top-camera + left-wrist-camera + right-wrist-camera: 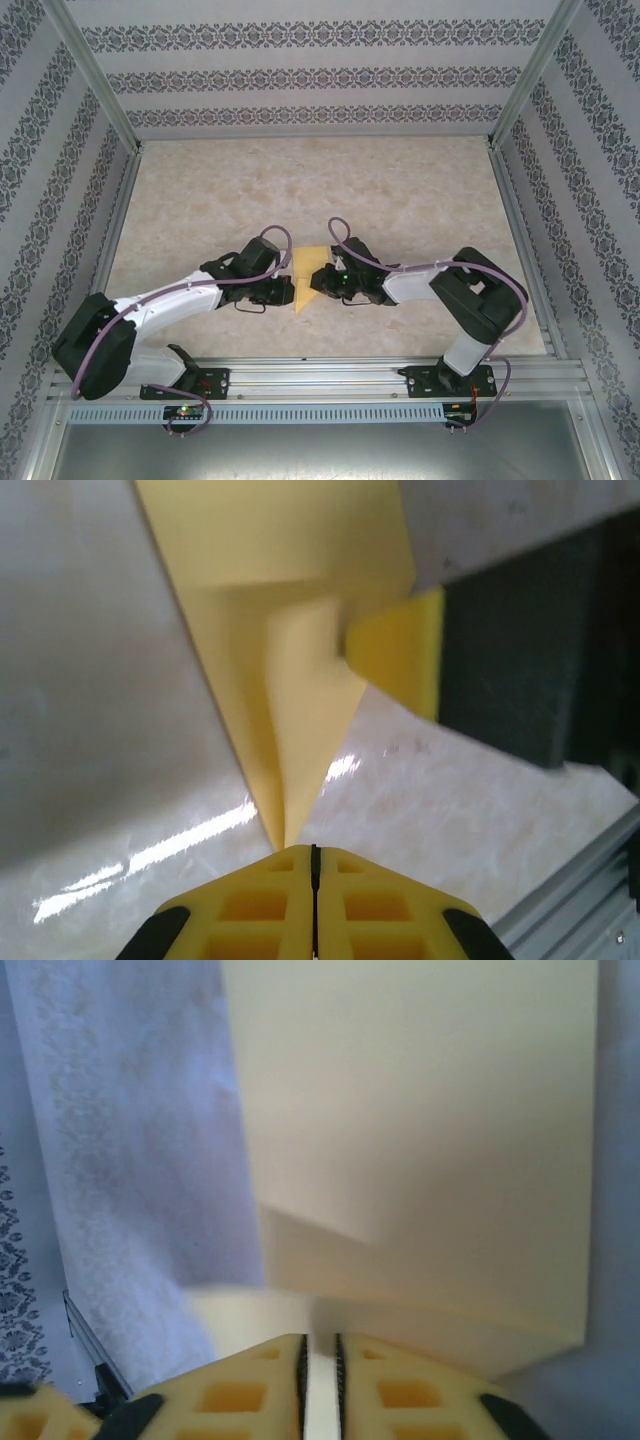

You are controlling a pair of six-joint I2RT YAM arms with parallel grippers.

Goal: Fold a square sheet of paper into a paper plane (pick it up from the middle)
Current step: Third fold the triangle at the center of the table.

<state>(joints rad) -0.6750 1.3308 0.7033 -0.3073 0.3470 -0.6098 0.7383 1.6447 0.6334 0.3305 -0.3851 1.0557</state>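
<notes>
Has a thin yellow paper sheet (308,270), creased and partly folded toward a point, between both arms near six o'clock on the beige marbled tabletop (300,190), just beyond the aluminium rail (320,372). Keeps the left gripper empty beside the sheet's narrow pointed end, at nine o'clock of the paper in the overhead view, with fingers pressed together down to a hairline seam and the paper tip lying on the tabletop beyond them. Reaches over the opposite side, at three o'clock, with the right gripper (320,1345), with fingers set a narrow slot apart and a pale strip of paper filling the slot; the fingers are opening over the paper, not gripping it. Shows from the left wrist one yellow finger (400,660) of the right gripper pressed against a folded flap. Leaves the sheet resting on the tabletop rather than carrying it clear. Risks losing the wide edge from that slot through too little squeeze when the fingers close, with the whole sheet then staying on the tabletop. Risks a tear at that tip from any outward pull by either arm, should the left fingers later take too little paper. Risks a buckle or a stray crease from pushing the two grippers closer, and a skewed centre fold from twisting one wrist against the other. Could also let the half-made flap spring open on release, undoing the fold
</notes>
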